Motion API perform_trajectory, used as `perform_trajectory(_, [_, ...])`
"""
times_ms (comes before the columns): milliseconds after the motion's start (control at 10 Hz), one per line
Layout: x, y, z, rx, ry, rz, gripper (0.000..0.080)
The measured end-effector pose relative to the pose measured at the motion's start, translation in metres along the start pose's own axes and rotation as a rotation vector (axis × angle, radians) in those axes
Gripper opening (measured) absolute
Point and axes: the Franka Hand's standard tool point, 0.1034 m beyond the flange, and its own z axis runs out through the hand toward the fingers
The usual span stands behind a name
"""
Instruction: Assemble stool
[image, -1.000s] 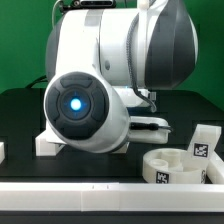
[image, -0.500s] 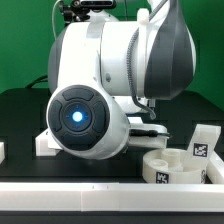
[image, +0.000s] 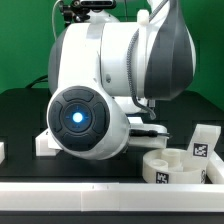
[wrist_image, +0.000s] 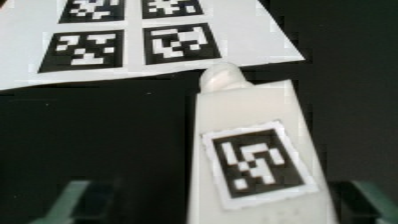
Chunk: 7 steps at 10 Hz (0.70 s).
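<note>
step: picking up a leg | leg flat on the bench, one end at the marker board edge | jaws either side of it, seemingly apart – cannot tell if gripping | seat near bench front edge | next – firm hold, lift, align with seat

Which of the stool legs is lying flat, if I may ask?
The flat leg at the gripper, tag up, near the marker board; the upright leg stands in the round seat.
</note>
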Motion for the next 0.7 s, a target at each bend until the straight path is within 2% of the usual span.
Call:
perform_trajectory(100, [0.0, 0.0, 0.0, -0.002, 0.0, 0.0, 0.0384])
perform_trajectory(200, [0.0, -0.001, 0.0, -0.002, 0.0, -0.001, 0.0325])
perform_trajectory(700, [-0.004, 0.001, -0.011, 0.004, 0.016, -0.003, 0.0326])
